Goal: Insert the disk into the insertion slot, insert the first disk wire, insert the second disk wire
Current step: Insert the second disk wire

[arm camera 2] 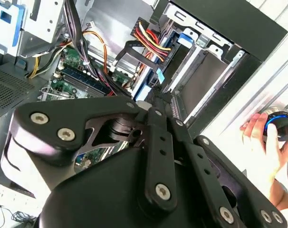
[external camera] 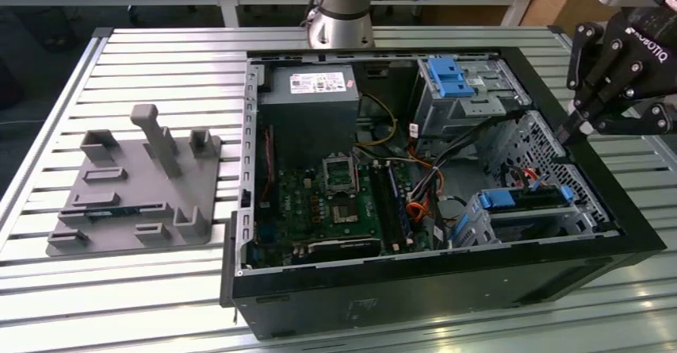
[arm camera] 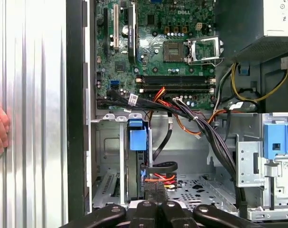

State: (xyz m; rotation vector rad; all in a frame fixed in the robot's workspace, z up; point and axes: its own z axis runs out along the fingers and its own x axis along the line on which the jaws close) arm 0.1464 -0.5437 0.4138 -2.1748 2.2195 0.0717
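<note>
The disk [external camera: 518, 201] sits in its blue carrier inside the insertion slot [external camera: 534, 224], the low grey cage at the case's corner on the exterior view's right. In the first wrist view the disk [arm camera: 138, 137] stands edge-on in the cage [arm camera: 108, 161]. A red, yellow and black wire bundle [arm camera: 158, 178] and a black cable loop [arm camera: 164, 166] reach the disk's end; whether they are seated I cannot tell. My gripper [external camera: 571, 136] hangs over the case rim above the cage, shut, with nothing visible between its fingers. It shows in both wrist views [arm camera: 154, 194] [arm camera 2: 156, 97].
A taller cage with a blue latch [external camera: 455, 75] stands behind, and the motherboard [external camera: 328, 202] and power supply [external camera: 307, 103] lie beside it. A grey fixture plate [external camera: 132, 186] lies on the slatted table at the exterior view's left. A person's hand [arm camera 2: 260, 137] rests beside the case.
</note>
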